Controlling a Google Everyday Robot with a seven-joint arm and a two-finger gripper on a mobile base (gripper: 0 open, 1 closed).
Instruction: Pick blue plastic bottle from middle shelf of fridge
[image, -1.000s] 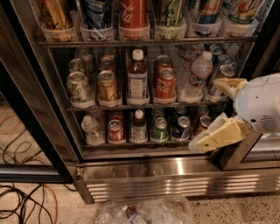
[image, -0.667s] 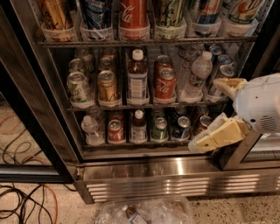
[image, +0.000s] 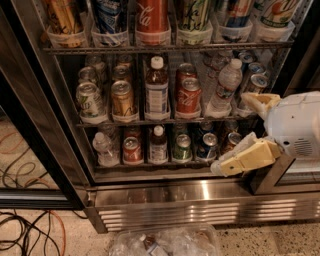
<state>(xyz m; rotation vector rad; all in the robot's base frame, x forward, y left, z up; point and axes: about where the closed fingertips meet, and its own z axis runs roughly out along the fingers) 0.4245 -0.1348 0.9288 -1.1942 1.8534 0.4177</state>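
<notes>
The brown plastic bottle (image: 157, 90) stands upright at the front edge of the middle shelf (image: 102, 123), about midway between the shelf's left and right ends. No table is seen, so places are given by the shelf's edges. The bottle is seated in a clear holder against the front rail, with its white cap uppermost and its long axis vertical. A gold can (image: 122, 100) is set just beside it on the left and a red cola can (image: 188, 96) just beside it on the right. A clear water bottle (image: 225, 86) is placed further toward the right end.

The gripper (image: 231, 133) is held in front of the right end of the fridge (image: 200, 200), outside the racks, at about the height of the middle shelf's front rail. Its two pale fingers are spread wide apart, one above the other, and nothing is held between them.

From the gripper, the bottle lies to the left and a little higher, with the cola can and the water bottle in between. The fingers are stacked along the same line as the bottle's axis. It is judged that the wrist must be rolled, so that the body is closed on from its two sides, and that a shift leftward is needed before any reach inward. A similar bottle (image: 158, 145) on the rack below could be mistaken for the target.
</notes>
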